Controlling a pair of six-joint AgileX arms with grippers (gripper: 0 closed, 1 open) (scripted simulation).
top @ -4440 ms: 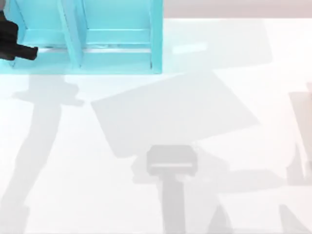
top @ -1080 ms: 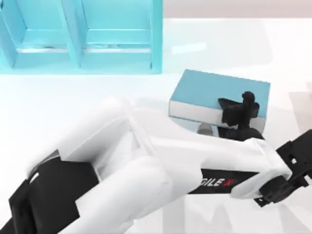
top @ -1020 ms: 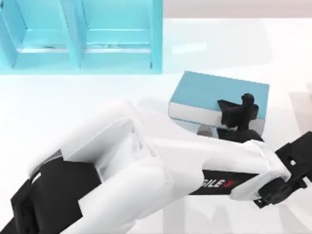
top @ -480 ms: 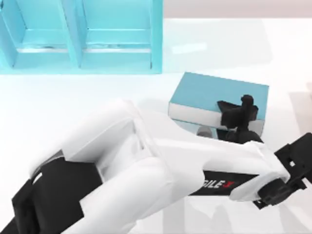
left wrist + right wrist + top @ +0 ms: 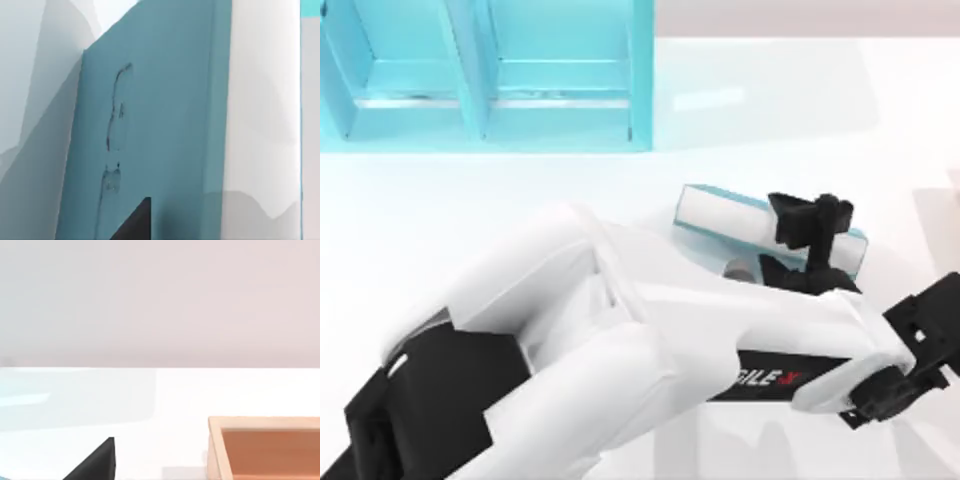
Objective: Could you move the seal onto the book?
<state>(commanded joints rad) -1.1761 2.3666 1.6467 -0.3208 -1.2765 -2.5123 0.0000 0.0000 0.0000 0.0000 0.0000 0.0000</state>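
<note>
The teal-blue book (image 5: 720, 215) sits right of the table's middle, tipped so its white page edge faces up. My left arm reaches across the table, and my left gripper (image 5: 809, 222) is shut on the book's right end. Up close in the left wrist view, the book's cover (image 5: 160, 140) and white pages appear beside one black finger (image 5: 134, 225). The right wrist view has a tan-brown open box standing on the table and cut off by the frame edge. A black part of my right gripper (image 5: 95, 464) lies a short way from the box.
A large light-blue shelf unit (image 5: 480, 80) with compartments stands along the back left of the table. My left arm's white body (image 5: 620, 340) covers much of the front and middle. White tabletop lies open to the right of the shelf.
The left arm came in from the far left and brought the book with it. In the last half second the book tipped from lying flat to showing its white page edge upward.
</note>
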